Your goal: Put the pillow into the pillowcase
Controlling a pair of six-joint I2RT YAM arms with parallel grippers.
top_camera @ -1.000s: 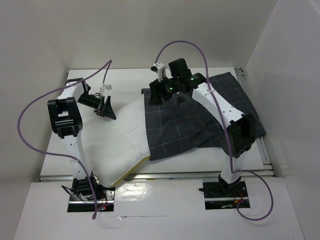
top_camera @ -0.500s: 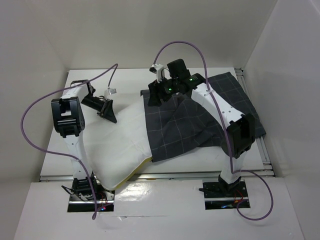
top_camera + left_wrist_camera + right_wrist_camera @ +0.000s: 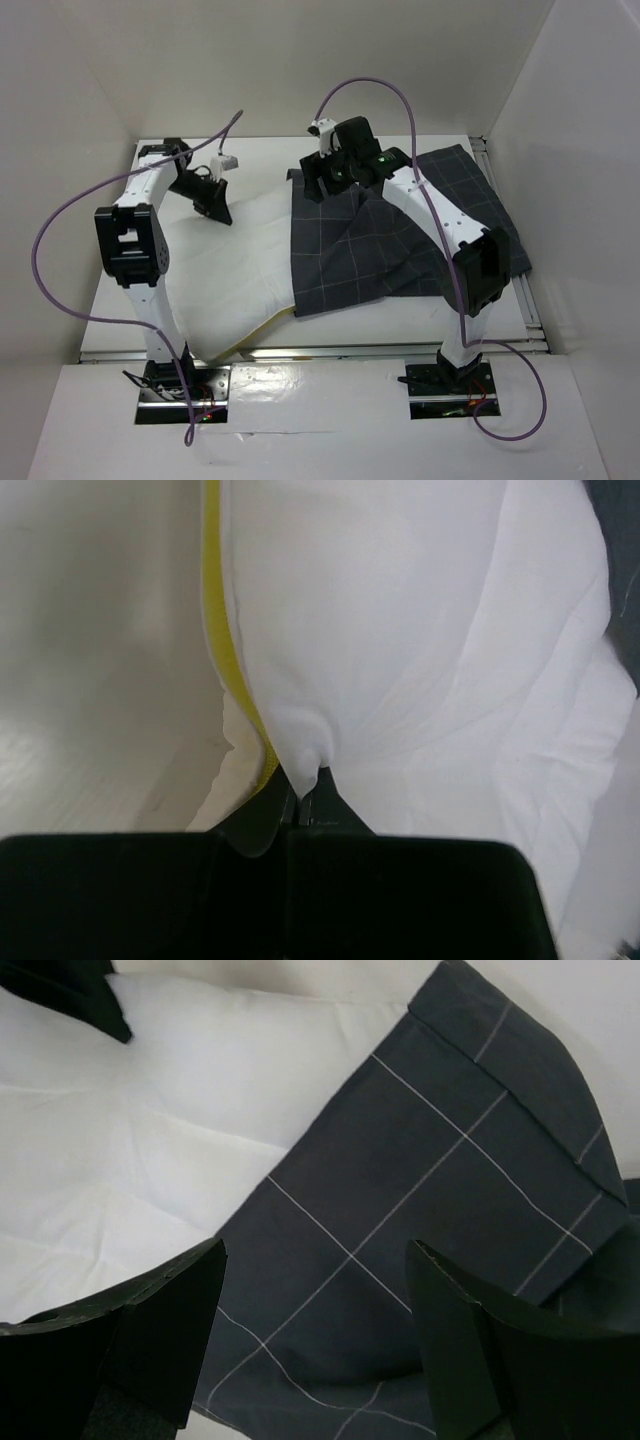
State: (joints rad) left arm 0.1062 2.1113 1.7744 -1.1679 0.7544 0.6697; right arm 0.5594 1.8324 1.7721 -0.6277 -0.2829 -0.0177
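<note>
Left claw (image 3: 298,795) just went from wide open to clenched. It now pinches a small fold of the pillow (image 3: 400,630) at its tips, right beside the yellow band (image 3: 213,610). We read that as the grab being done, so the left side can start feeding the pillow. The bite takes little fabric and could slip under load.

Pillow is white, soft and puffy, with a smooth thin cover. Creases fan out from the pinch. The yellow band is a narrow strip along the pillow's edge. From above, the pinch sits partway along the pillow's far edge, and that edge looks drawn out flatter than a second ago. The rest of the pillow lies on the white surface (image 3: 260,160).

Pillowcase (image 3: 400,240) is dark charcoal with a thin pale grid. It's floppy and mostly flat, with a folded hem. It lies on the pillow's right and laps over the pillow's right end. We can't tell if that end is inside the opening or just under the cloth. Insertion has barely started at best.

Right claw (image 3: 315,1250) is released, fingers spread wide with nothing between them. It hangs over the pillowcase edge at the pillow's far-right corner. We think it needs to catch the top layer of the opening before any feed.
</note>
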